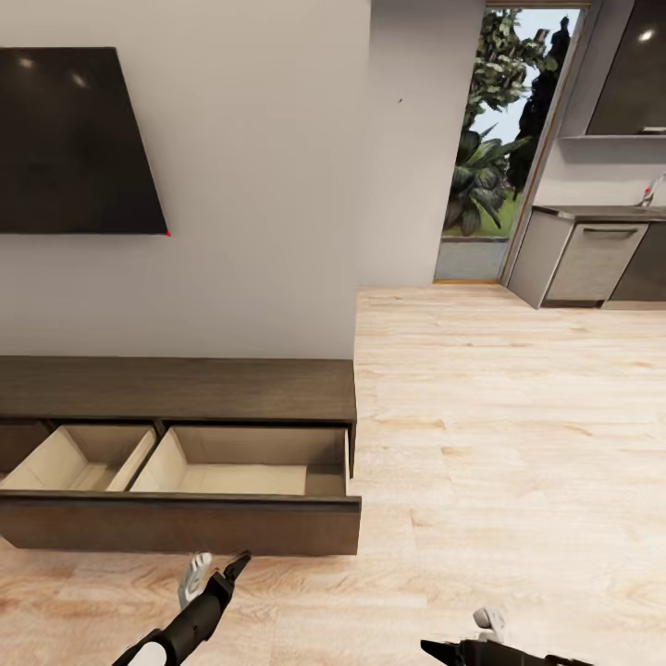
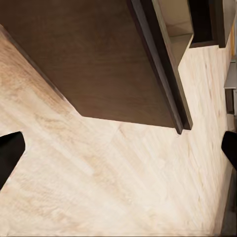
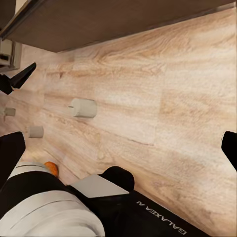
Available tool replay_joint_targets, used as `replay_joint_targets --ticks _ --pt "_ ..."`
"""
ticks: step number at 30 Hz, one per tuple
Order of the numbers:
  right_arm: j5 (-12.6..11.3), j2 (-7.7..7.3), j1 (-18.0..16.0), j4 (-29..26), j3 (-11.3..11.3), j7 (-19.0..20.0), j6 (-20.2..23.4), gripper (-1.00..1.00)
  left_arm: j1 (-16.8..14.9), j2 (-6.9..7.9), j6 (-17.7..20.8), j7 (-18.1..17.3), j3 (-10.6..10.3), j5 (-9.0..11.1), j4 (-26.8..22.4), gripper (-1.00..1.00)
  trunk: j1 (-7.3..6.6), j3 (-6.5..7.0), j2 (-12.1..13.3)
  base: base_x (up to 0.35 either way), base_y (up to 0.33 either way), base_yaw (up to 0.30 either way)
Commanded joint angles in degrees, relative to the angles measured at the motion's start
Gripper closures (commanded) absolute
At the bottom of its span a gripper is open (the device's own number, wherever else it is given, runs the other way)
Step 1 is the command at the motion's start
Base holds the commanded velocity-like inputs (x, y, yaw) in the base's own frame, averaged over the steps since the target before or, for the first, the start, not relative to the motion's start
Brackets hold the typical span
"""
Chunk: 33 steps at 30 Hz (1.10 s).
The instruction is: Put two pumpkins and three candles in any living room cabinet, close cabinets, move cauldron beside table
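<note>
The left arm [image 1: 190, 622] was black with a white segment near the frame edge and one white finger [image 1: 195, 571] beside a black one. The robot's body [image 3: 74, 207] showed white and black casings, lettered "GALAXEA".

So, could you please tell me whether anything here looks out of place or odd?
Yes. The cabinet has a drawer pulled wide open and apparently empty, and in the right wrist view candles lie on the bare wooden floor, with something orange just beyond the robot's arm.
</note>
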Motion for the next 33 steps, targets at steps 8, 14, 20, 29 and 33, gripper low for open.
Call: replay_joint_targets --ticks 8,14,20,29,33 --pt "1.1 1.66 0.0 5.4 -0.3 -4.2 -3.8 -1.00 0.0 0.06 -0.1 -0.1 -1.8 -0.9 4.9 -1.00 -1.77 1.40 3.2 0.000 0.000 0.000" --pt "1.1 1.64 0.0 7.0 -0.4 -4.1 -4.9 -1.00 0.0 0.04 -0.5 0.0 -2.8 -2.7 5.9 -1.00 -3.09 2.48 5.6 0.000 0.000 0.000" --pt "1.4 1.73 0.0 7.5 -0.3 -4.5 -7.3 -1.00 0.0 -0.01 -0.6 0.0 -3.0 -4.7 8.2 -1.00 -4.41 3.55 8.0 0.000 0.000 0.000" --pt "2.1 1.79 0.0 10.9 -0.1 -5.0 -13.4 -1.00 0.0 -0.28 -0.8 0.1 -3.5 -6.5 8.6 -1.00 -6.38 4.94 11.6 0.000 0.000 0.000" --pt "2.2 1.84 0.0 12.2 0.0 -5.1 -15.2 -1.00 0.0 -0.27 -0.9 0.2 -3.8 -7.3 8.6 -1.00 -7.26 5.55 13.2 0.000 0.000 0.000"
